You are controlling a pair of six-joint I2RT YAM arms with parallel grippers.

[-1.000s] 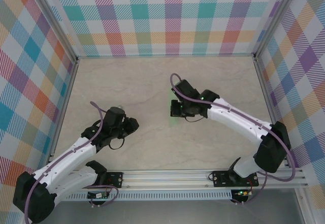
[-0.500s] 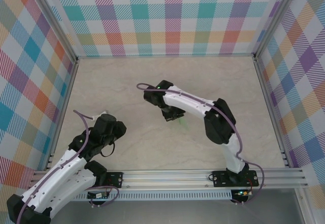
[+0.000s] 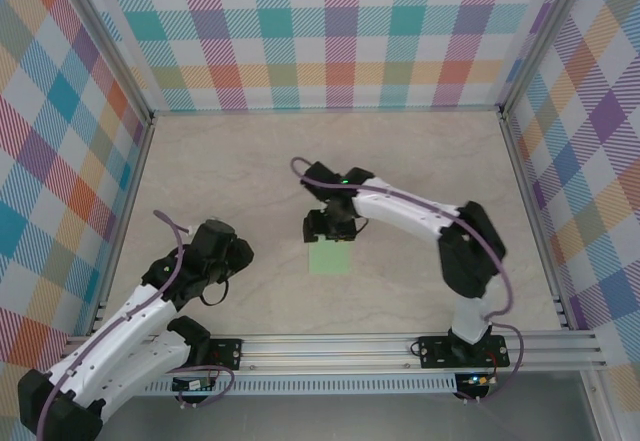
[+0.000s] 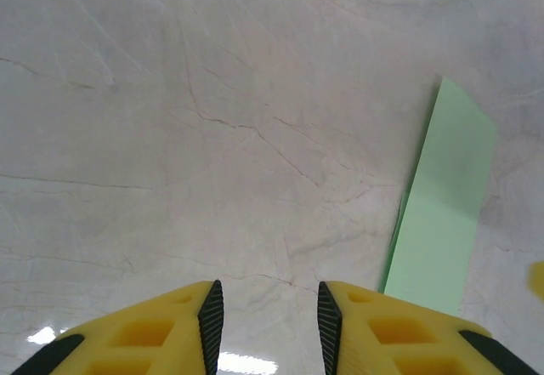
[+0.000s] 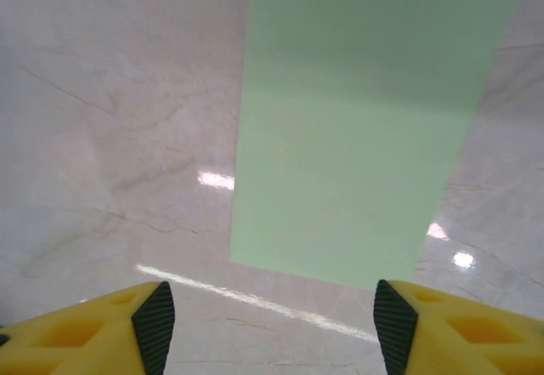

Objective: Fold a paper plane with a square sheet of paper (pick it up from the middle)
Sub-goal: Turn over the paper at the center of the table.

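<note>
The square sheet of paper (image 3: 330,259) lies flat on the marble table, pale green, just in front of my right gripper (image 3: 328,231). In the right wrist view the sheet (image 5: 365,120) spreads out ahead of the wide-open right gripper (image 5: 268,324), apart from both pads, with nothing between them. My left gripper (image 3: 238,251) hovers at the near left, well left of the sheet. Its wrist view has the left gripper (image 4: 265,320) partly open over bare table, the sheet (image 4: 442,213) to its right. A paper plane is out of view.
Metal frame rails (image 3: 400,346) run along the near edge and up both sides. Checked walls (image 3: 330,41) close the back and sides. Bare marble table (image 3: 230,171) lies behind and between the arms.
The right gripper has opened and let go of the paper, which now lies flat on the table near it. The right arm has swung and re-bent. The left gripper opened slightly.
</note>
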